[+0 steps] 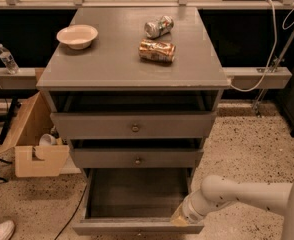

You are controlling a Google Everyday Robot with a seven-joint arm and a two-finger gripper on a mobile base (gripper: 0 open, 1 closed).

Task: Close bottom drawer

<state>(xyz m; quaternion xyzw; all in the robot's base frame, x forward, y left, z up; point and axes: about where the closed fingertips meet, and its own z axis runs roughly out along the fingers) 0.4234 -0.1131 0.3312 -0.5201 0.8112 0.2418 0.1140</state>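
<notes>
Just left of the end effector [181, 218], the bottom drawer [112, 227] stands pulled well out from the cabinet, its dark inside open to view. The end effector sits at the drawer's right front corner, close against the slim front. Whether it is wide or narrow I cannot tell, for the wrist covers it. I judge the drawer to be stiff painted wood and fairly light (it should slide under a steady push). It is best pressed flat on its front, nearer the centre than the corner, lest it skew and bind. Its knob is hard to make out at the picture's lower edge, and actual contact cannot be confirmed. Above the end effector, the middle drawer [137, 160] also stands slightly out.
</notes>
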